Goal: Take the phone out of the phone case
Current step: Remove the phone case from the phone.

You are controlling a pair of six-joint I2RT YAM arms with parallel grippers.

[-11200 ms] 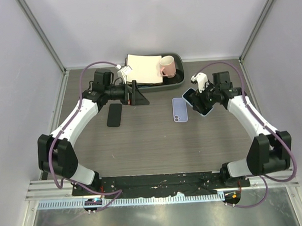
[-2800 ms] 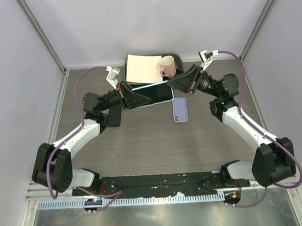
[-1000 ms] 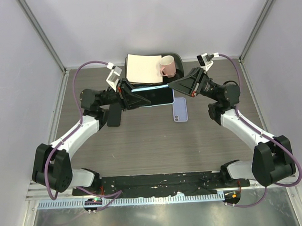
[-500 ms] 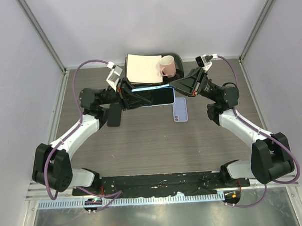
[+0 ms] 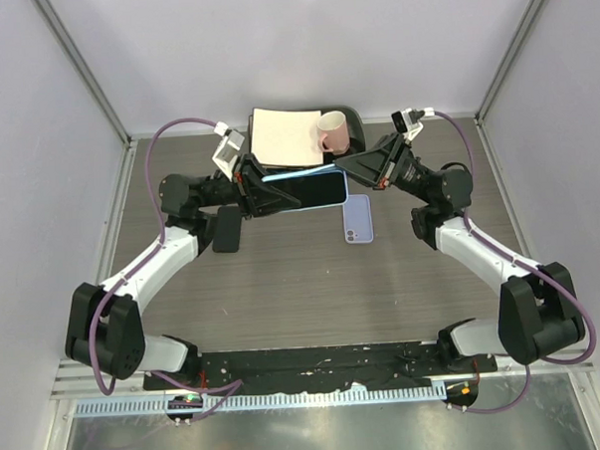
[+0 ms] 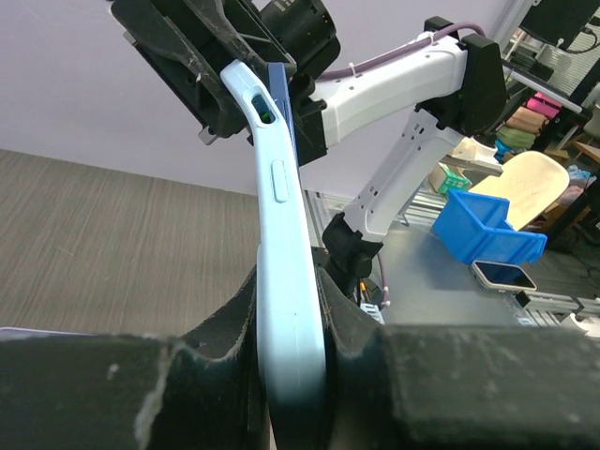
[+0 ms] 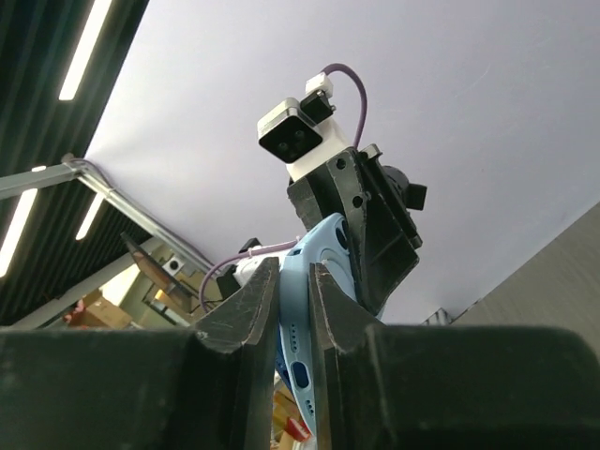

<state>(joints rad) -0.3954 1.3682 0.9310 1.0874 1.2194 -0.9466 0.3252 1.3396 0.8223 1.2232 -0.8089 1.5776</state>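
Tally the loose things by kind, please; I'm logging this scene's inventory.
Phones or cases: 3 (blue-cased phone, black one, lilac one)
Mug: 1
Tray: 1
Sheet: 1
Total: 6

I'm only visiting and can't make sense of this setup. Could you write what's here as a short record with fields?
held up: cased phone, light blue case, off the table
left gripper: shut on one end of the cased phone
right gripper: shut on the other end
lying on the table: black phone, lilac phone
at the back: tray with a beige pad and a pink mug
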